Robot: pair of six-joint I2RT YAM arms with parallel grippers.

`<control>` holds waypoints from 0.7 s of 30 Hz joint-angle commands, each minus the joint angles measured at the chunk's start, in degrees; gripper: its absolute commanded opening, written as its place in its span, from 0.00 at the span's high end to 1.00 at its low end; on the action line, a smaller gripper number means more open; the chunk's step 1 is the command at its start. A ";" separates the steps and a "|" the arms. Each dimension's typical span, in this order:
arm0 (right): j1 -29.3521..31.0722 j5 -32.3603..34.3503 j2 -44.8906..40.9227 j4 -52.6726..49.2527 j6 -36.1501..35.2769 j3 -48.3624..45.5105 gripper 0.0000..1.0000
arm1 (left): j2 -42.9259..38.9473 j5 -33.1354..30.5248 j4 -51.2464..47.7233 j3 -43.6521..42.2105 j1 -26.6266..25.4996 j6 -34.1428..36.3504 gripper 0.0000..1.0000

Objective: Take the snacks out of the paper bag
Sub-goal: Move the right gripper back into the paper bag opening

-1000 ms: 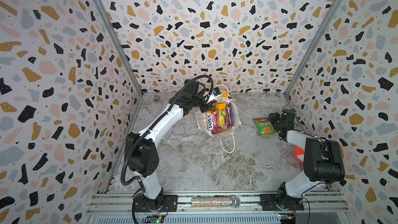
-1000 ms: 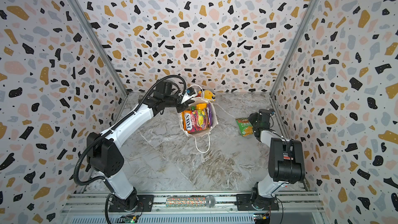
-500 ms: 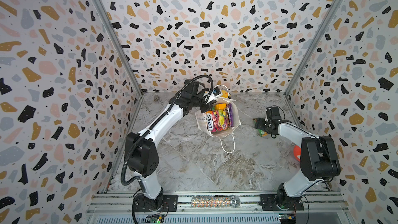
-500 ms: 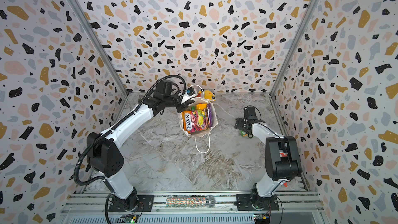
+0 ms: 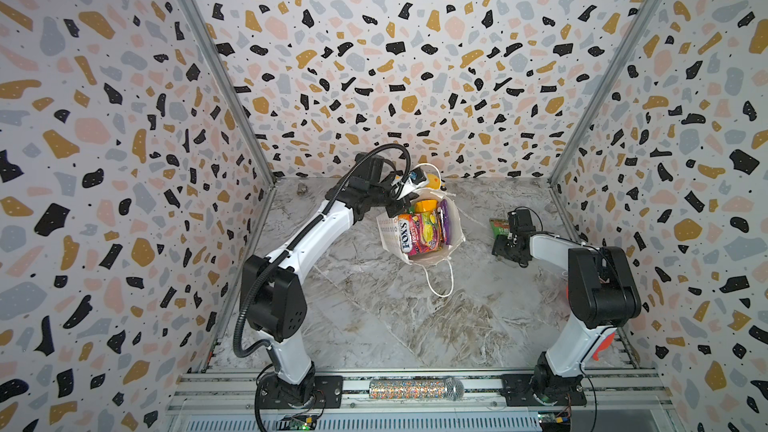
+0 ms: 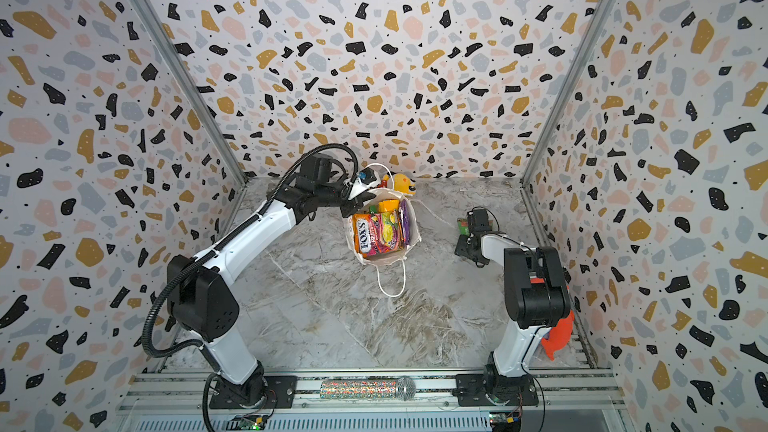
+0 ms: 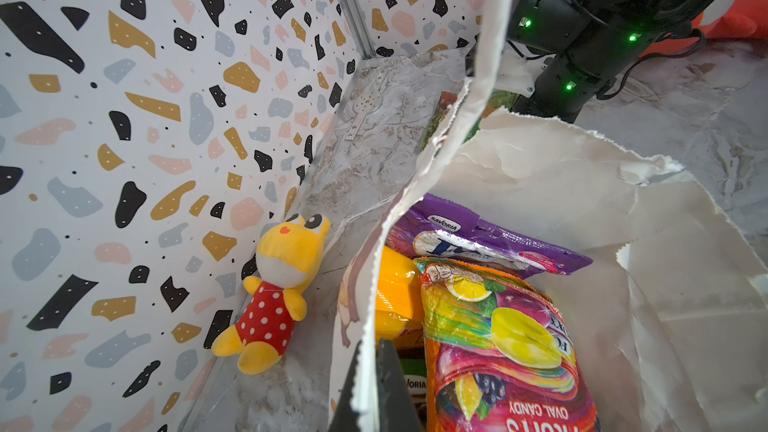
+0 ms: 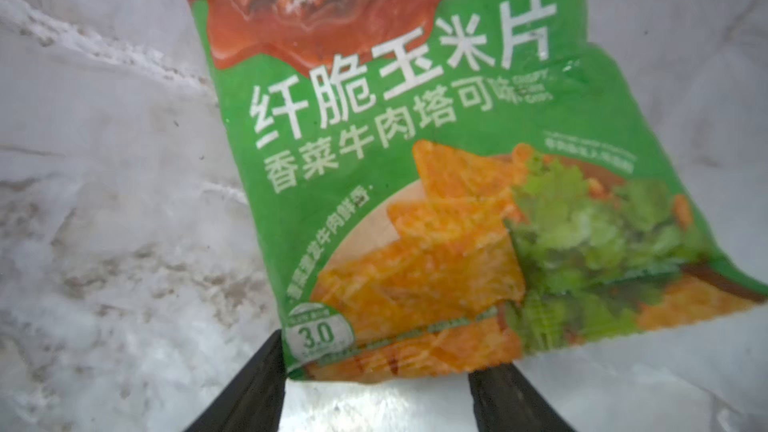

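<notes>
Paper bag (image 5: pixel 455 231) gapes upward, packets (image 5: pixel 420 234) standing lengthwise inside.

**Legible print.** Green packet (image 8: pixel 291 160), beside the paper bag (image 7: pixel 540 184): white characters 纤脆玉米片 and 香菜牛肉塔可味, round badge "3.0". Inside the paper bag: purple packet (image 7: pixel 490 238), "SAVORIA"; red-pink packet (image 5: pixel 417 236), "FOX'S FRUITS" in both top views, "OVAL CANDY" in the left wrist view.

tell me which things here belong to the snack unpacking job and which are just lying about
Job:
- paper bag, left gripper shut on its rim
- FOX'S packet, purple packet, orange packet, all in the bag
- green packet, out on the table at the open right gripper

Lying about:
- plush toy
- microphone
- orange-red thing by the right arm's base
</notes>
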 commanded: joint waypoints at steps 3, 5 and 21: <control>-0.08 2.08 2.39 -0.18 -0.67 2.88 0.32 | 0.15 2.34 3.68 0.20 0.07 -0.34 1.00; -0.12 1.94 3.28 0.02 -0.87 3.80 0.32 | 0.06 2.44 3.67 0.11 0.07 -0.31 1.00; 1.33 -2.03 -11.47 -6.54 -2.70 10.30 0.23 | -1.07 2.70 3.19 -0.62 0.14 0.09 1.00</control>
